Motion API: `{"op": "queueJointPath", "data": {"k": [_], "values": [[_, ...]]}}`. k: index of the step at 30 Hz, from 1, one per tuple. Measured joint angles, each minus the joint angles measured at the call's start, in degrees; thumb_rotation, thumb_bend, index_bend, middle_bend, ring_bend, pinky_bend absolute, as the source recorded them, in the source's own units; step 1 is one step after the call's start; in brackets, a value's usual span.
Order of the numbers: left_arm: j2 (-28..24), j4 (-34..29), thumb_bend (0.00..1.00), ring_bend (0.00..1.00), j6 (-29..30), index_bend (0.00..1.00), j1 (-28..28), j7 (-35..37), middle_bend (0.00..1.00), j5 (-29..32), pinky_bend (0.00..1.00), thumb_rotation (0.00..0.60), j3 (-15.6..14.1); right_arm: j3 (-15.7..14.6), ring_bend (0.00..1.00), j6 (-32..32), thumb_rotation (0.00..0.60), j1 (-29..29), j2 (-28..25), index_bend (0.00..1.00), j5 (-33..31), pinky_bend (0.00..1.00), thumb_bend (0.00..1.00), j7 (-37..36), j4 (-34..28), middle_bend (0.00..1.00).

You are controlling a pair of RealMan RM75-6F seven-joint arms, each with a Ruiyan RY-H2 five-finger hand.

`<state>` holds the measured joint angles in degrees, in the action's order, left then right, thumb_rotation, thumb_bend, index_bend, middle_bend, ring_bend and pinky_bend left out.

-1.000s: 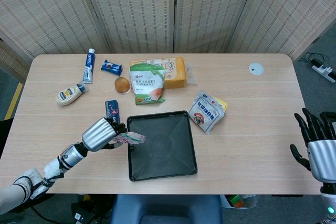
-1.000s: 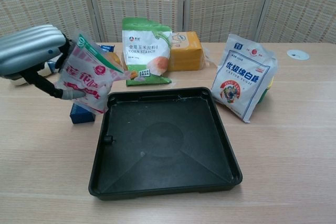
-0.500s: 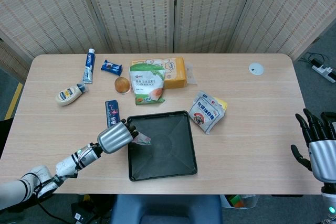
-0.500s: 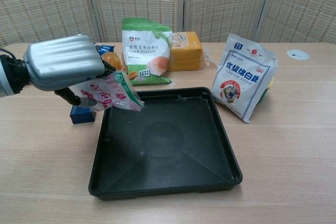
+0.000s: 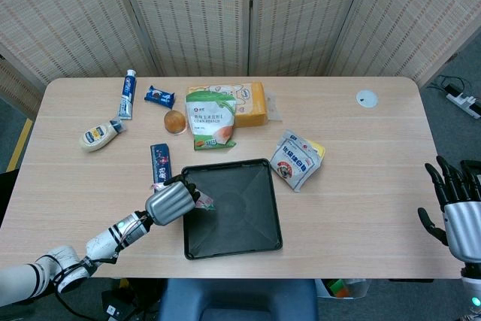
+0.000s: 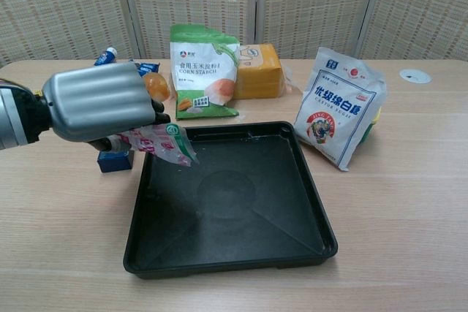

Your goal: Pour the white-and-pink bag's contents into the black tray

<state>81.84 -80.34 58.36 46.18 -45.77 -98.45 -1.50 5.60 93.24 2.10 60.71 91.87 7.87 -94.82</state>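
Pink-and-white plastic tips further over as we watch: the left hand (image 6: 99, 105) grips the white-and-pink bag (image 6: 159, 142) and has swung it in from beside the black tray (image 6: 292, 180) to hang over the tray's far-left corner, mouth now angled downward instead of upright as it was a second ago. That reads as the pour under way, though nothing has visibly landed in the tray yet; its floor looks bare. The right hand (image 5: 456, 212) stays out at the table's far right edge, fingers spread, holding nothing.

Counting the table: one tray, one tilted bag, one green corn starch pouch (image 5: 210, 119), one orange block (image 5: 254, 103), one blue-and-white sugar bag (image 5: 294, 159), one toothpaste tube (image 5: 127, 94), one mayonnaise bottle (image 5: 100, 135), two small blue snack packets (image 5: 160, 96), one round orange fruit (image 5: 175, 120), one white disc (image 5: 367, 98).
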Motion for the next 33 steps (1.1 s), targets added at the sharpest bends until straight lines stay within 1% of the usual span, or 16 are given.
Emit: {"op": "queueJointPath", "data": {"k": [10, 14, 18, 21, 24, 27, 33], "values": [[0.30, -3.08, 0.50, 0.71, -3.05, 0.48, -0.49, -8.80, 0.77, 3.05, 0.73, 0.600, 1.28, -0.03, 0.12, 0.21, 0.600, -0.06, 0.13, 0.00, -0.09, 0.06, 0.34, -0.18, 0.25, 0.04], [0.72, -3.48, 0.50, 0.71, -2.76, 0.48, -0.91, -9.74, 0.77, 3.23, 0.73, 0.600, 1.60, -0.04, 0.12, 0.26, 0.600, -0.17, 0.17, 0.00, -0.39, 0.06, 0.34, -0.23, 0.52, 0.04], [0.86, -3.52, 0.50, 0.71, -2.85, 0.47, -1.02, -8.21, 0.77, 3.42, 0.73, 0.600, 1.56, 0.00, 0.12, 0.27, 0.600, -0.20, 0.21, 0.00, -0.58, 0.06, 0.34, -0.37, 0.65, 0.04], [1.17, -3.09, 0.50, 0.71, -2.26, 0.48, -1.08, -5.82, 0.77, 3.02, 0.73, 0.600, 1.51, -0.02, 0.12, 0.22, 0.600, -0.21, 0.22, 0.00, -0.69, 0.06, 0.34, -0.42, 0.73, 0.04], [1.50, -2.47, 0.50, 0.71, -1.44, 0.47, -1.20, -1.34, 0.77, 2.67, 0.73, 0.600, 1.41, 0.00, 0.12, 0.25, 0.600, -0.28, 0.18, 0.00, -0.89, 0.06, 0.34, -0.45, 0.80, 0.04], [1.95, -1.37, 0.50, 0.70, 0.03, 0.47, -1.45, 4.84, 0.77, 2.16, 0.73, 0.600, 1.31, 0.07, 0.12, 0.34, 0.600, -0.37, 0.19, 0.00, -1.13, 0.06, 0.34, -0.51, 0.85, 0.04], [3.55, 2.60, 0.50, 0.69, 4.74, 0.47, -2.54, 20.34, 0.77, 1.29, 0.73, 0.600, 1.27, 0.11, 0.12, 0.48, 0.600, -0.55, 0.15, 0.00, -1.43, 0.06, 0.34, -0.35, 0.74, 0.04]]}}
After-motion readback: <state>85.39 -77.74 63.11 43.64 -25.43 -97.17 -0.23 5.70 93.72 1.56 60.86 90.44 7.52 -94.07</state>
